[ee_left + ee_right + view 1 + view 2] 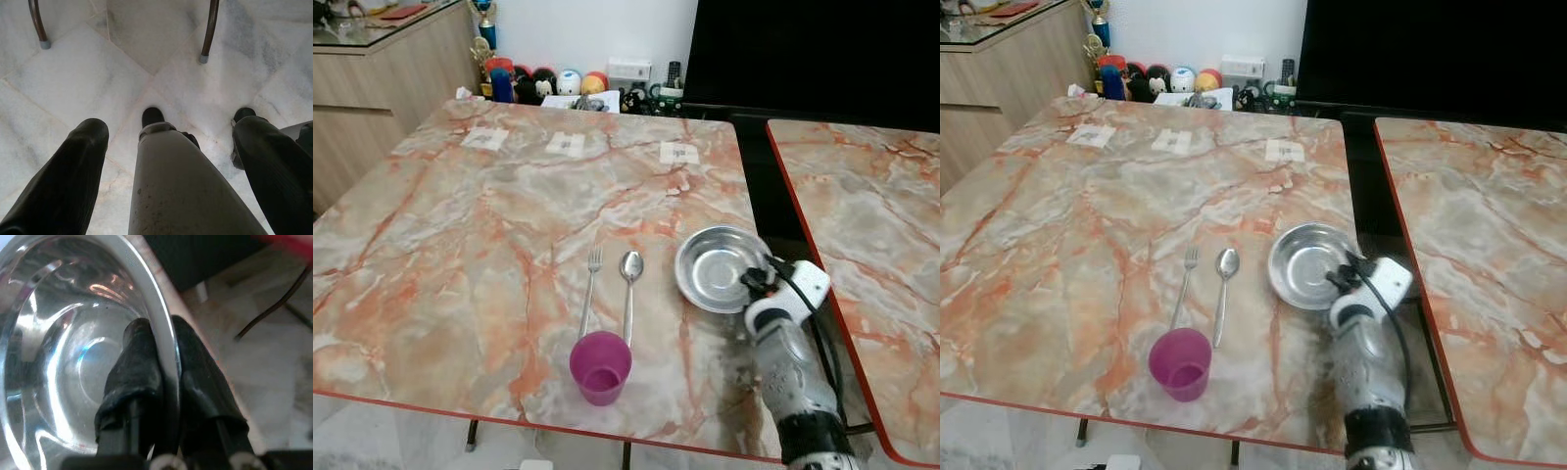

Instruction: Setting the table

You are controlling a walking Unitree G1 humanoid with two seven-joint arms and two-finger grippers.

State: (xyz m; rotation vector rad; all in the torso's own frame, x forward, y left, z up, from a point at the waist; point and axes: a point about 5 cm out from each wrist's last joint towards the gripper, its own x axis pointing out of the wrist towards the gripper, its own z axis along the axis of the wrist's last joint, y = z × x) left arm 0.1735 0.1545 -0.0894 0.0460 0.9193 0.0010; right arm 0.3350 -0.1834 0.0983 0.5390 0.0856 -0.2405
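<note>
A shiny metal bowl (717,266) is moving over the marble table (489,225) near its right edge. My right gripper (759,284) is shut on the bowl's near right rim (164,340), one finger inside and one outside. Left of the bowl lie a spoon (629,289) and a fork (589,289) side by side. A purple cup (601,366) stands upright in front of them near the table's front edge. My left gripper (168,142) hangs open over the floor, its black fingers (63,181) wide apart.
A second marble table (862,225) stands to the right across a dark gap. Three paper tags (566,145) lie at the far side of the table. Toys and bottles (543,83) line the back wall, with a wooden counter (382,78) at far left.
</note>
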